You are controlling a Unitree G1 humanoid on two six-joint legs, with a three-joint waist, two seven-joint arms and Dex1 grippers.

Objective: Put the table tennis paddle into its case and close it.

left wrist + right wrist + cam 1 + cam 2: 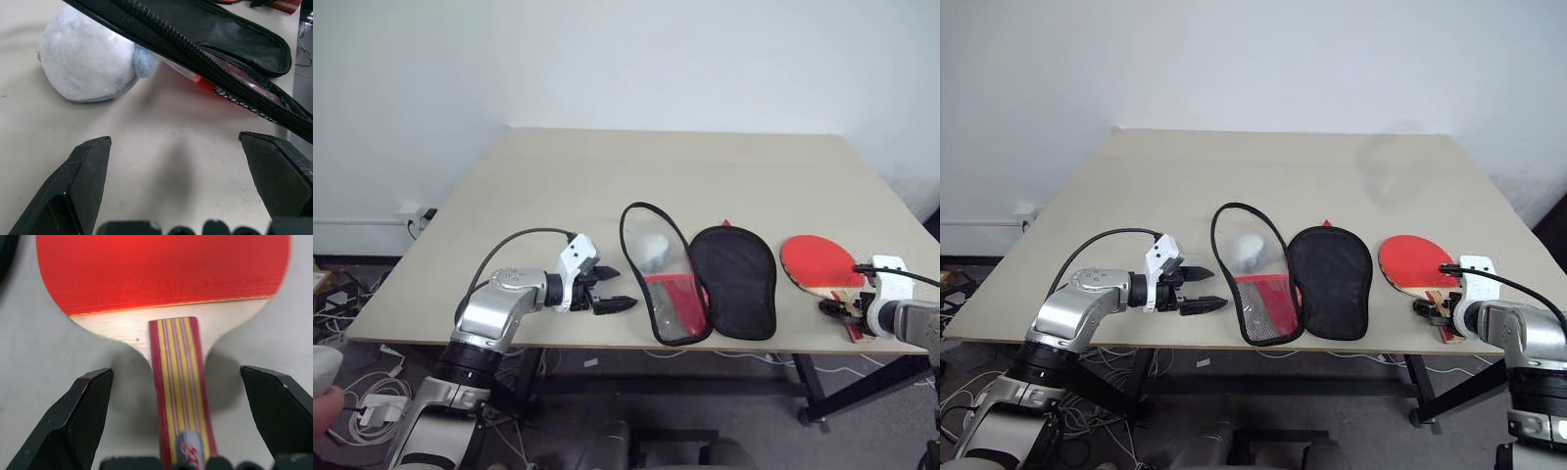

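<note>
right end effector (176,421) spread wide, fingers straddling the striped wooden handle of the table tennis paddle (821,262), not gripping it; paddle lies red face up near the surface's (685,166) front right edge. left end effector (612,289) also wide open, empty, low over the surface just left of the case (700,284), which lies unzipped at centre w/ clear half beside black-lined half. small white plush toy sits under the clear half.

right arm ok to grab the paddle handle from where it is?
Probably yes. The right tool is open, with one finger on each side of the table tennis paddle handle. Nothing lies between the fingers and the handle, and the case lies apart.
</note>
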